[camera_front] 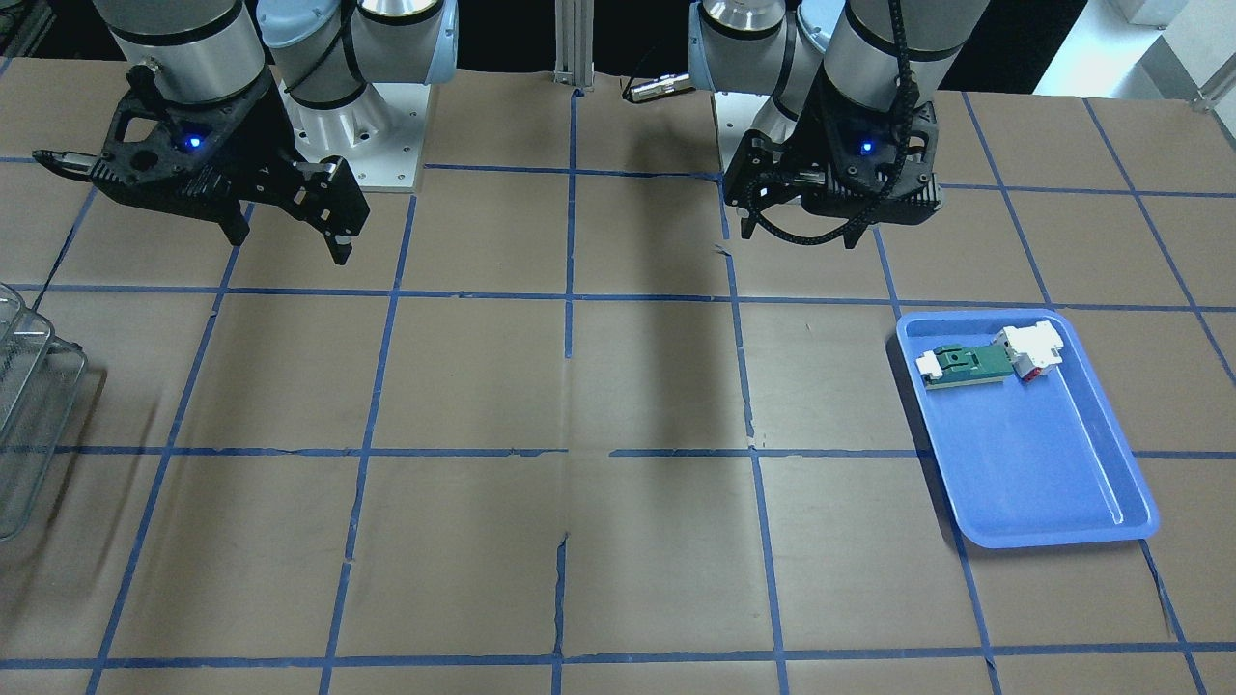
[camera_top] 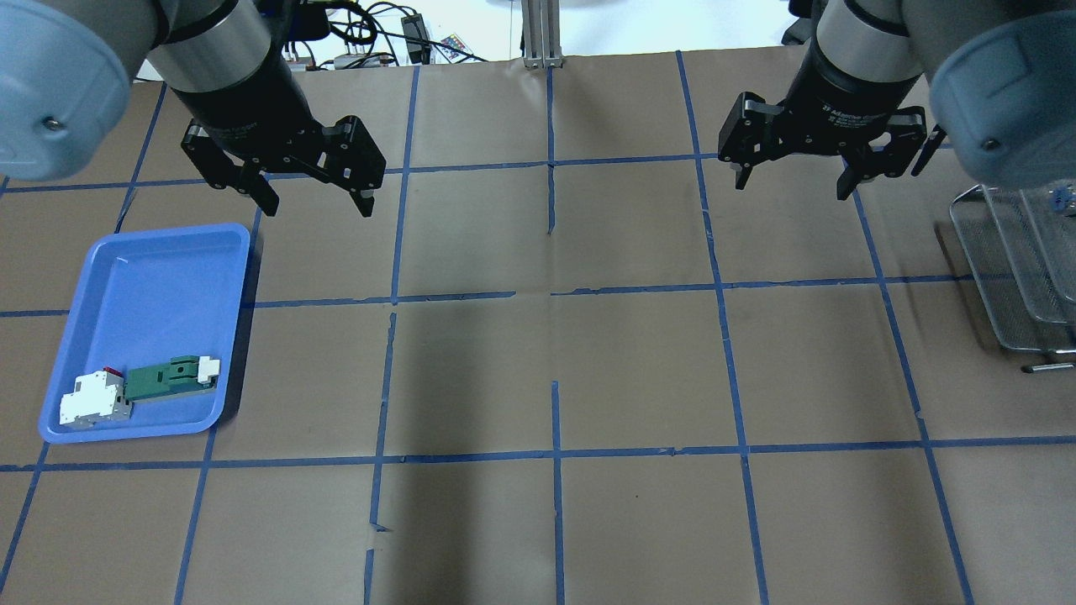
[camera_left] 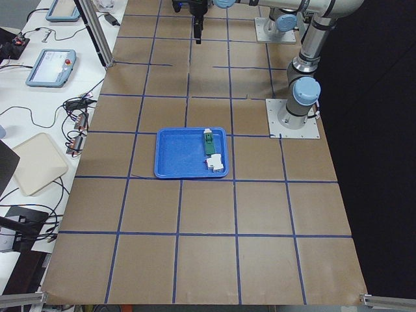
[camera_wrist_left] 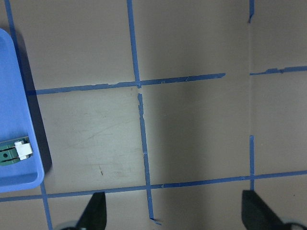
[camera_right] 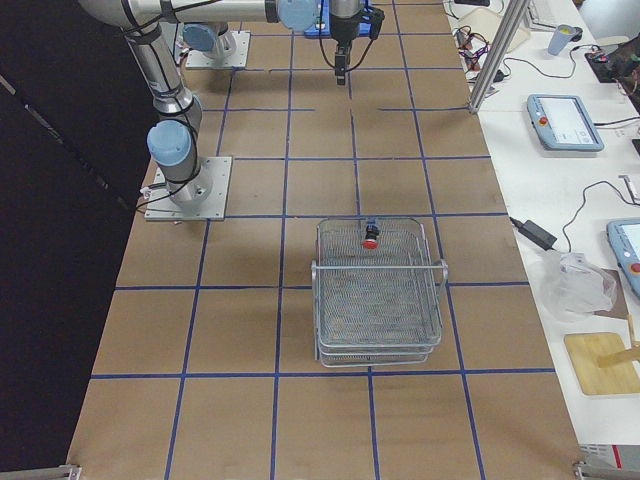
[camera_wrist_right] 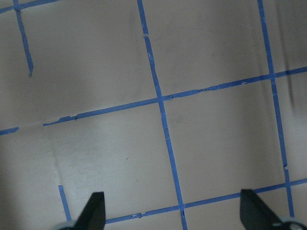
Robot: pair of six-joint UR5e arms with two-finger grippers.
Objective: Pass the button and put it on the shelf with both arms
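The button [camera_right: 370, 238], with its red cap, sits on the top tier of the wire-mesh shelf [camera_right: 380, 295], at the tier's far end in the exterior right view. The shelf also shows at the table's right edge in the overhead view [camera_top: 1013, 281] and at the left edge in the front-facing view [camera_front: 34, 405]. My left gripper [camera_top: 317, 204] is open and empty above the table, just beyond the blue tray. My right gripper [camera_top: 790, 186] is open and empty, to the left of the shelf. Both wrist views show spread fingertips [camera_wrist_left: 96, 213] [camera_wrist_right: 96, 213] over bare table.
A blue tray [camera_top: 151, 277] lies at the table's left side and holds a green-and-white flat part [camera_top: 168, 380] and a white block with red [camera_top: 92, 402]. Brown paper with a blue tape grid covers the table. Both arm bases stand at the robot's edge of the table.
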